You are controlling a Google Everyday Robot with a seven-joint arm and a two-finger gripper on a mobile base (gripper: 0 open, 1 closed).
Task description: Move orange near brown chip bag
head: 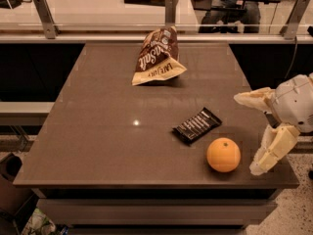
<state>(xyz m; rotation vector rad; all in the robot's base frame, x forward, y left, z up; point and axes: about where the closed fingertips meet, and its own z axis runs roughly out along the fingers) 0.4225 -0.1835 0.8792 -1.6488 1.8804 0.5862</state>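
Observation:
The orange (223, 154) sits on the brown table (98, 131) near its front right corner. The brown chip bag (157, 57), dark brown with white lettering and a cream-yellow end, lies at the far middle of the table, well apart from the orange. My gripper (250, 133) is at the right edge of the table, just right of the orange and not touching it. Its two cream fingers are spread wide, one (254, 100) above and one (270, 150) below, and hold nothing.
A flat black wrapped bar (197, 125) lies between the orange and the chip bag, just up and left of the orange. A glass barrier with metal posts (170, 10) runs along the table's far edge. The table's right edge is under my gripper.

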